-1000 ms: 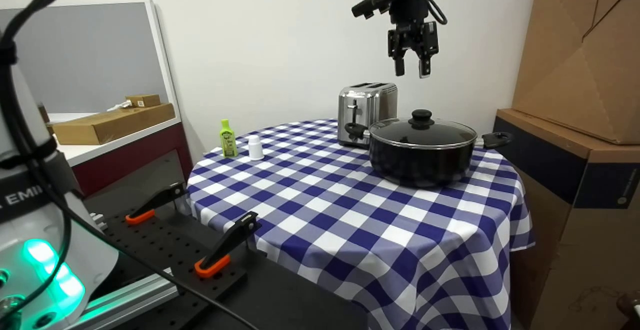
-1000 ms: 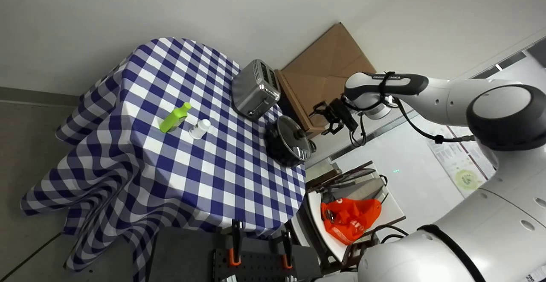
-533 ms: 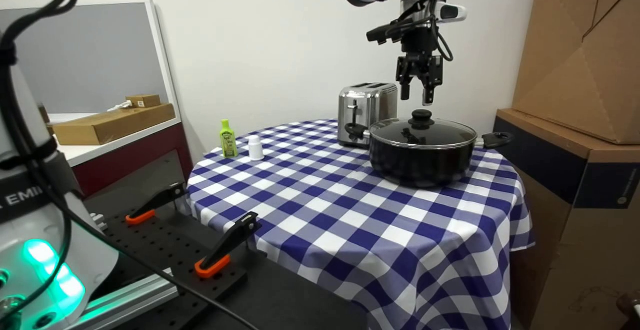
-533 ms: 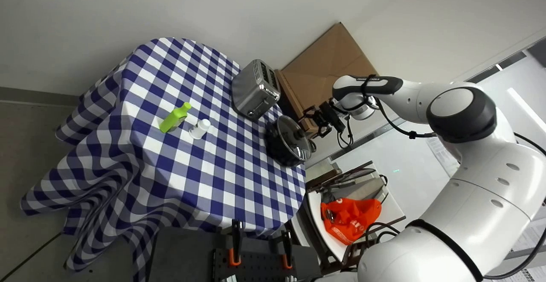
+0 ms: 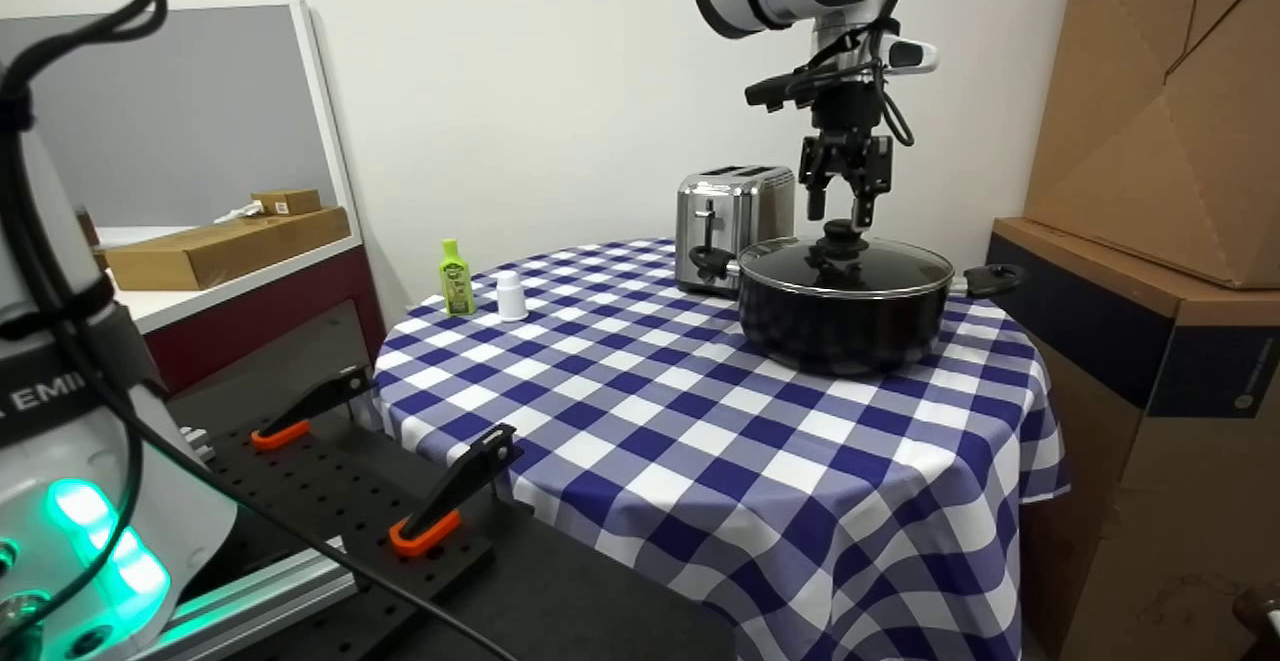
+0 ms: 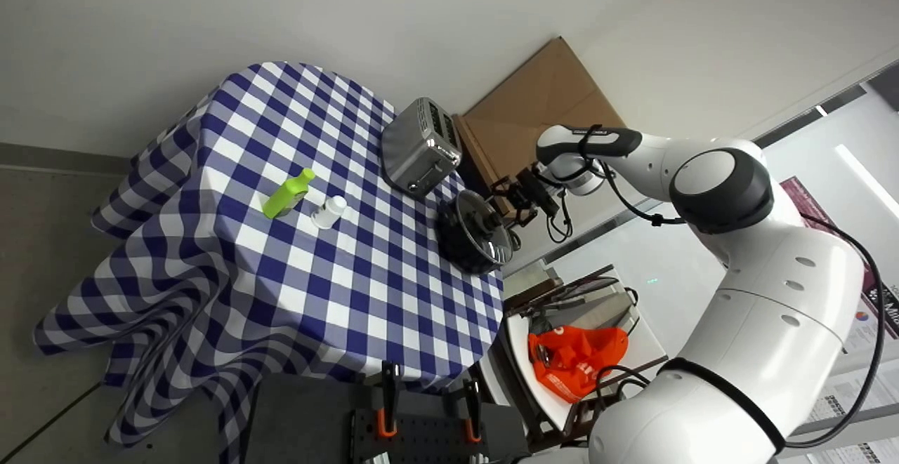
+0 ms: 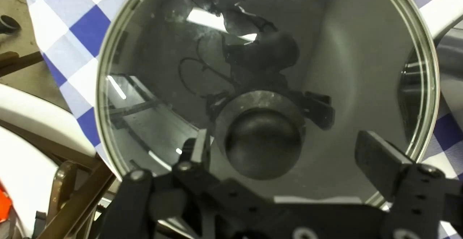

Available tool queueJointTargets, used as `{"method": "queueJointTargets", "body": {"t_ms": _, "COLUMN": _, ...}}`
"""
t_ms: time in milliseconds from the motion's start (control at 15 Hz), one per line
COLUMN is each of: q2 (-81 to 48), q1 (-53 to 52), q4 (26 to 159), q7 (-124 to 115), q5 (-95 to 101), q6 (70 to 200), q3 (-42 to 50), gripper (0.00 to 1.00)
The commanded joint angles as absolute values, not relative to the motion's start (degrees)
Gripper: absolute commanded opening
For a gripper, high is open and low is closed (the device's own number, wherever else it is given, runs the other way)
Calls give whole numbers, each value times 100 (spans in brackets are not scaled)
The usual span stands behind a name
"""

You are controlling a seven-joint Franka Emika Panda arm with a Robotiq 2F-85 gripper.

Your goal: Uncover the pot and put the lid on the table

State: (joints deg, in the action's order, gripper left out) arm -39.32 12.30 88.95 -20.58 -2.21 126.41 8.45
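The black pot (image 5: 845, 333) stands on the checked table (image 5: 620, 421); the pot (image 6: 455, 243) and table (image 6: 337, 267) show in both exterior views. The clear glass lid (image 5: 905, 266) rests on the pot, its black knob (image 5: 838, 238) upward. In the wrist view the lid (image 7: 347, 62) fills most of the frame and hides the pot's body. My gripper (image 5: 840, 221) is open and empty, pointing down just above the knob. In the wrist view the knob (image 7: 264, 145) lies between the fingers of the gripper (image 7: 284, 146), nearer the left finger, apart from both.
A silver toaster (image 5: 735, 226) stands close beside the pot, near one pot handle. A green bottle (image 5: 457, 281) and a small white bottle (image 5: 511, 297) stand at the table's far end. Large cardboard boxes (image 5: 1120, 361) rise beside the pot. A dark workbench (image 5: 560, 581) with orange-handled clamps adjoins the table.
My gripper has come down and slightly to the right in an exterior view, from well above the pot to just over the lid's knob. It stays open. The pot and lid have not moved.
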Motion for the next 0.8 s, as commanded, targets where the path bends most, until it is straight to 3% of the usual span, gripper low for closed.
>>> {"method": "queueJointTargets", "body": {"t_ms": 0, "q2": -4157, "q1": 1211, "q4": 8484, "q7": -1919, "q5": -324, "q6": 12370, "q3": 944, "gripper": 72}}
{"method": "queueJointTargets", "body": {"t_ms": 400, "q2": -4188, "q1": 1185, "q4": 8393, "q7": -1881, "q5": -298, "q6": 12190, "q3": 967, "gripper": 28}}
{"method": "queueJointTargets", "body": {"t_ms": 733, "q2": -3945, "q1": 1116, "q4": 8482, "q7": -1788, "q5": -242, "q6": 12037, "q3": 955, "gripper": 25}}
